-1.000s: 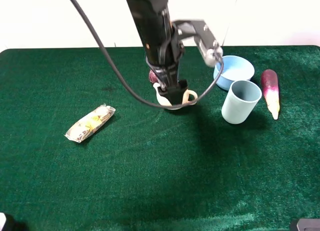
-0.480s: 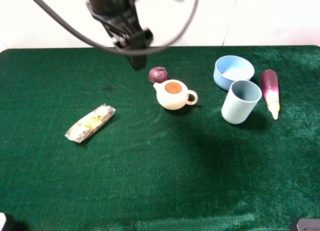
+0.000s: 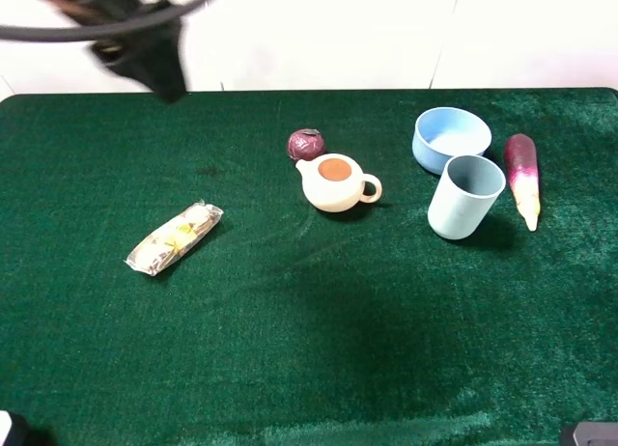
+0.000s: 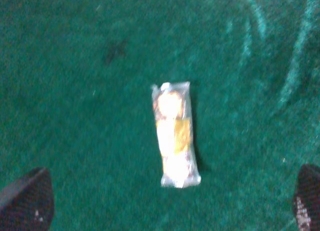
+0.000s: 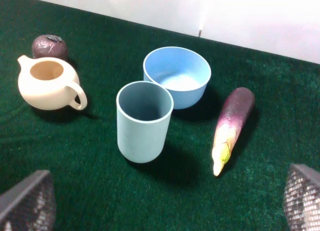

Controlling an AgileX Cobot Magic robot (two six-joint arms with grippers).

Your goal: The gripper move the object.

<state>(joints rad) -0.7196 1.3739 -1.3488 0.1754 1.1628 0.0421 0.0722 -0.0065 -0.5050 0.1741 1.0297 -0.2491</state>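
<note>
the small squat cream-coloured ceramic teapot (image 3: 335,182) stands upright on the dark green velvety cloth (image 3: 309,349), a little toward 12 o'clock from the cloth's middle in the high view, its loop handle pointing to 3 o'clock and its short spout to 9 o'clock; nothing grips it. a dark red ball (image 3: 305,144) sits just beside it at about 11 o'clock. toward 3 o'clock, well apart from the teapot, a pale blue cup (image 3: 464,196) stands upright, with a shallow light blue bowl (image 3: 451,138) near it at 12 o'clock and a purple-and-cream eggplant (image 3: 521,177) lying near it at 3 o'clock. a clear-wrapped yellow snack packet (image 3: 175,237) lies at 8 o'clock from the teapot, well apart. the left gripper (image 3: 145,52), black and blurred, hangs above the cloth's far edge at 10 o'clock; its fingers (image 4: 26,200) are spread wide with nothing between them. the right gripper's fingers (image 5: 25,201) are likewise spread apart and empty.
</note>
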